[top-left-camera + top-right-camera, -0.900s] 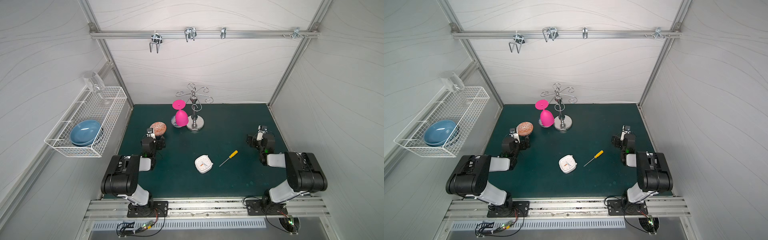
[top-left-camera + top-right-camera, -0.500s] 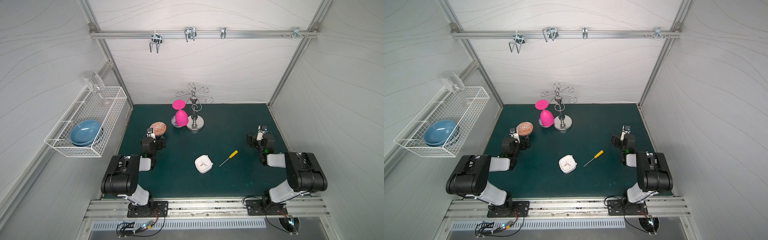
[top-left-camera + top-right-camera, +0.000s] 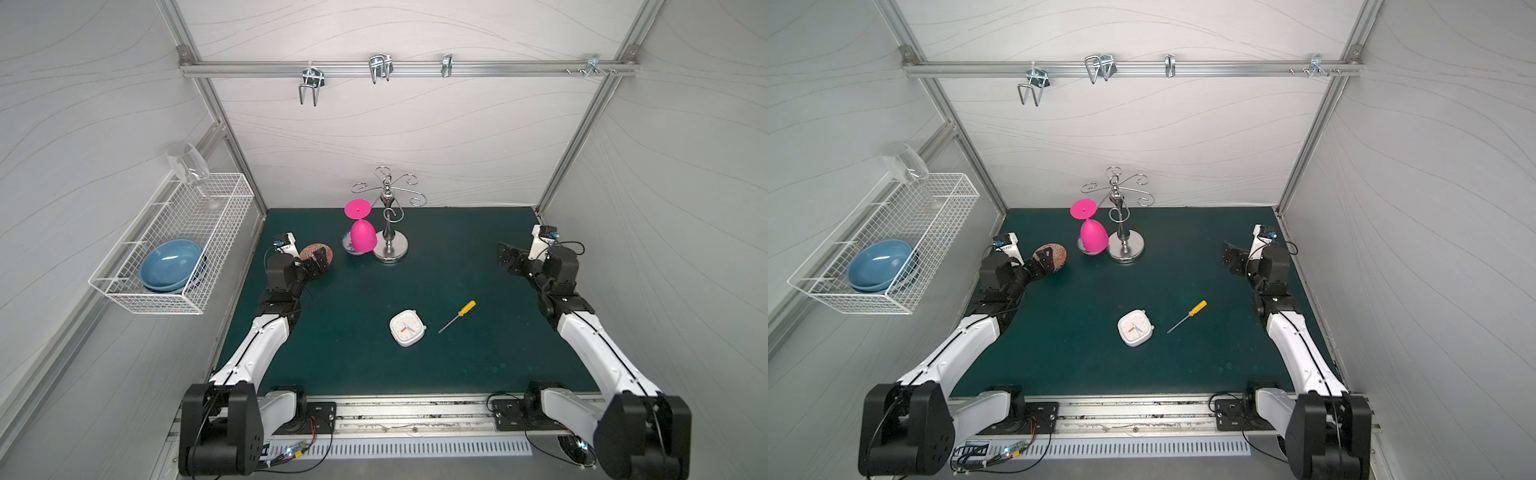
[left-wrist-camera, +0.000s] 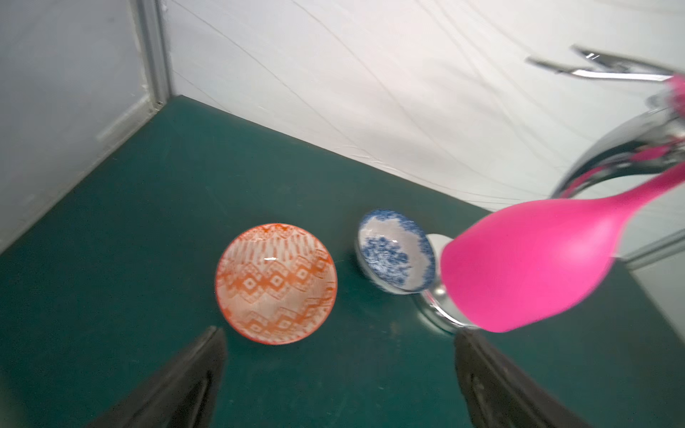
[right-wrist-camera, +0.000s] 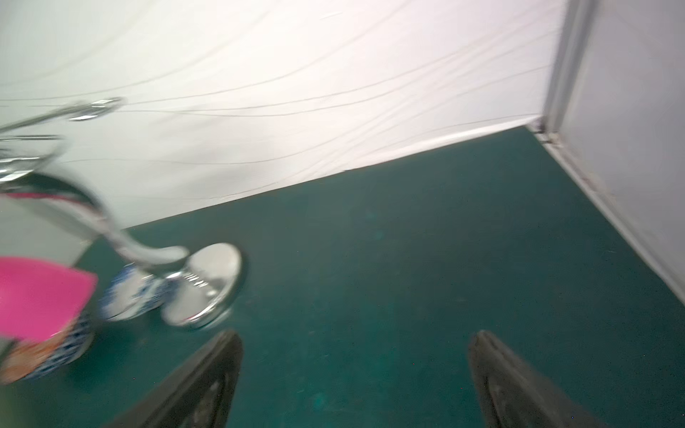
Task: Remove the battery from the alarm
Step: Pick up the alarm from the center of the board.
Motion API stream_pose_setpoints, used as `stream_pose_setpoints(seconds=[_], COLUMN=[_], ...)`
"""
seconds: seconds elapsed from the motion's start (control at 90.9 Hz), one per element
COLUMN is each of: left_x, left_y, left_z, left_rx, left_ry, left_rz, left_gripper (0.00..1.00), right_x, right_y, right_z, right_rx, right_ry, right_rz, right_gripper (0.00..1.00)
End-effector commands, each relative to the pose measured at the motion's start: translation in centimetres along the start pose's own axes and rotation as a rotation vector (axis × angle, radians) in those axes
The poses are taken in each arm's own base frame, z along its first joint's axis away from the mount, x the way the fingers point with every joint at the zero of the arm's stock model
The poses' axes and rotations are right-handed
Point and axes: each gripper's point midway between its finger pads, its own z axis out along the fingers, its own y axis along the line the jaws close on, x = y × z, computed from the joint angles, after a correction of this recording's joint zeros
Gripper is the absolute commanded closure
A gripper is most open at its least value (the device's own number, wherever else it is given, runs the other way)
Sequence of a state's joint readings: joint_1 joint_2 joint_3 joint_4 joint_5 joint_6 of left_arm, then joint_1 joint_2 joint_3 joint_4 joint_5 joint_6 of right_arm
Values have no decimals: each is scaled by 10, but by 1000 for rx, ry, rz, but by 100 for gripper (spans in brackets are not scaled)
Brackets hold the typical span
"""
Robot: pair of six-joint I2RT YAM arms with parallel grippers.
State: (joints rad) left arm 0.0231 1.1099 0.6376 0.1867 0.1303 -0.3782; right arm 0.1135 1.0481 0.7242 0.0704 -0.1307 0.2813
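Observation:
The alarm [image 3: 408, 327] [image 3: 1135, 327], a white rounded-square clock, lies dial up on the green mat near the middle front. The battery is hidden. A yellow-handled screwdriver [image 3: 457, 316] [image 3: 1187, 316] lies just right of the alarm. My left gripper [image 3: 320, 261] [image 3: 1051, 259] [image 4: 337, 333] is open at the far left, just short of an orange patterned bowl [image 4: 276, 283]. At the far right my right gripper [image 3: 505, 258] [image 3: 1231, 258] [image 5: 356, 335] is open over bare mat. Both are far from the alarm, and neither holds anything.
A pink upturned glass [image 3: 362, 237] [image 4: 526, 259], a small blue-patterned bowl [image 4: 394, 255] and a chrome hook stand [image 3: 390, 249] [image 5: 202, 285] stand at the back centre. A wire basket [image 3: 216, 232] on the left wall holds blue bowls and a clear glass.
Both arms have unfolded: their elbows swung toward the front edge and the grippers shifted a little toward the back wall. The alarm and the screwdriver have not moved.

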Motion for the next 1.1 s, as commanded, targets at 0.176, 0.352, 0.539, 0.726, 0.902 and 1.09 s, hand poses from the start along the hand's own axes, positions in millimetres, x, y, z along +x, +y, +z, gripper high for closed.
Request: stream_pose_setpoints(seconds=[0.176, 0.352, 0.539, 0.726, 0.902, 1.09], left_x=[130, 194, 232, 253, 264, 272], left_y=[-72, -93, -94, -106, -120, -129], left_z=[-51, -77, -88, -87, -81, -71], left_rx=[262, 336, 319, 355, 368, 369], left_ry=[620, 765, 855, 924, 966, 986], left_rz=[-320, -438, -462, -503, -487, -490], left_gripper=[0, 0, 0, 0, 0, 0], right_x=[146, 197, 233, 249, 262, 273], right_y=[116, 150, 166, 176, 167, 156], right_z=[-10, -5, 3, 8, 10, 7], right_rx=[-289, -334, -324, -317, -254, -201], right_ry=[584, 770, 873, 928, 967, 999], right_rz=[108, 50, 9, -15, -28, -56], right_gripper=[10, 28, 39, 43, 53, 58])
